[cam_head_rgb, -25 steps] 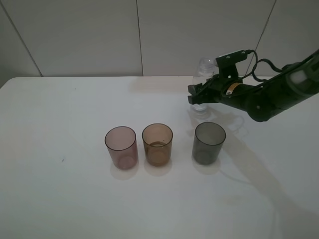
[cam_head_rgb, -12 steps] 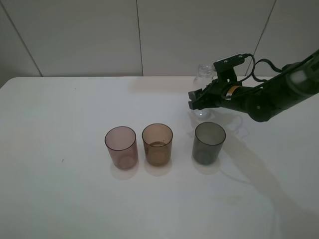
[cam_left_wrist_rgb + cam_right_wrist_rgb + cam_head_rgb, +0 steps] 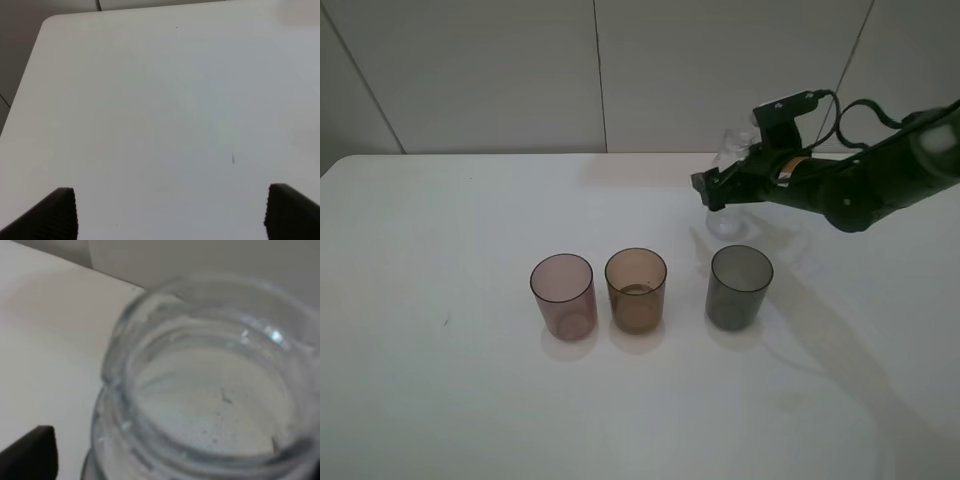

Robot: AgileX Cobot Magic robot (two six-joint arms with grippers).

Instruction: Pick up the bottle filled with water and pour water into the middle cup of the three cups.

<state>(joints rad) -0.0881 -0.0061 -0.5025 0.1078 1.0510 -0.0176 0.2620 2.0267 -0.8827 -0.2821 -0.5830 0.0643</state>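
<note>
The clear bottle (image 3: 731, 148) stands at the back right of the table, behind the dark grey cup (image 3: 740, 287). My right gripper (image 3: 713, 190) is closed around its body, with the base still close to the table. The right wrist view is filled by the bottle's open neck (image 3: 210, 390) with water inside, and one fingertip (image 3: 30, 452) shows beside it. The middle cup (image 3: 636, 290) is amber-brown and stands between the pinkish-mauve cup (image 3: 562, 295) and the grey one. My left gripper (image 3: 170, 215) is open and empty over bare table, out of the exterior view.
The white table (image 3: 450, 400) stretches around the row of cups. A white panelled wall (image 3: 520, 70) runs along the back edge. The right arm (image 3: 860, 190) reaches in from the right, behind the grey cup.
My right gripper dipped lower on the bottle, then rose a little and shifted slightly left. The bottle's neck looks shifted and blurred. The cups have not moved.
</note>
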